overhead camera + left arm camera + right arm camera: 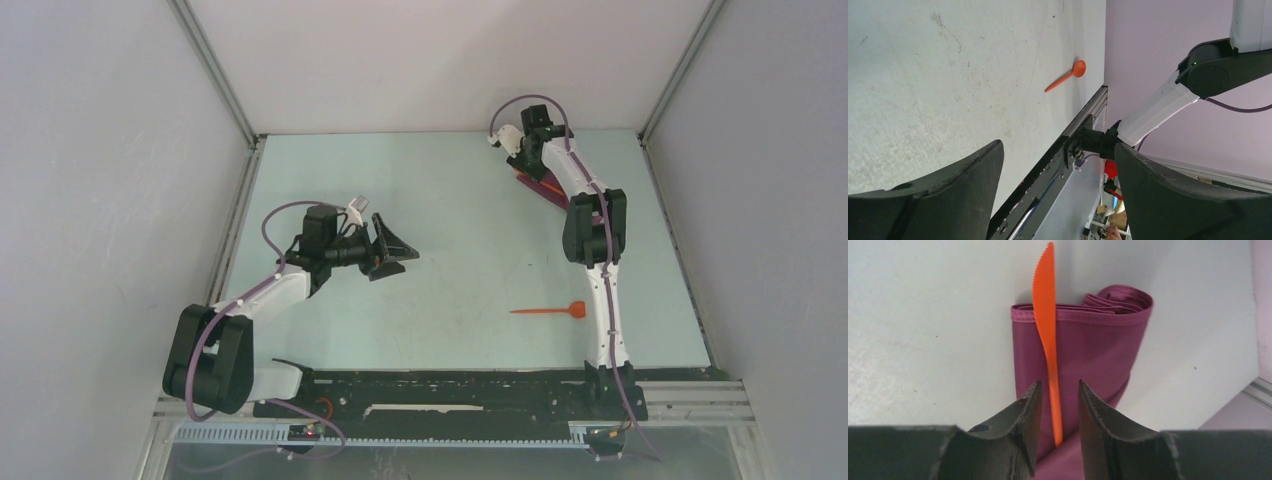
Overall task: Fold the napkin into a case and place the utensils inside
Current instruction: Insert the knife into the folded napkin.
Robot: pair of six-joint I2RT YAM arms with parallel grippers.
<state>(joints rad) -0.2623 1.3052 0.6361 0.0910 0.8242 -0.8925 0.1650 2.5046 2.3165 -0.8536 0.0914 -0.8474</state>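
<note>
Orange knife [1047,335] along the plum napkin case [1093,350], centre frame, the right gripper [1058,385] narrowly parted astride it — a skewed withdrawal could drag it askew; left gripper [1058,147] wide, empty; spoon [548,310] lower right.

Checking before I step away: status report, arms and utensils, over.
Left gripper open, empty. Right gripper open, straddling knife on folded napkin. Spoon alone on table. Nothing in the way.

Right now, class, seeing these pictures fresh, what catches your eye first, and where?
An orange knife lies on the folded purple napkin at the far right of the table, between the parted fingers of the right end effector. An orange spoon lies alone near the front.
</note>
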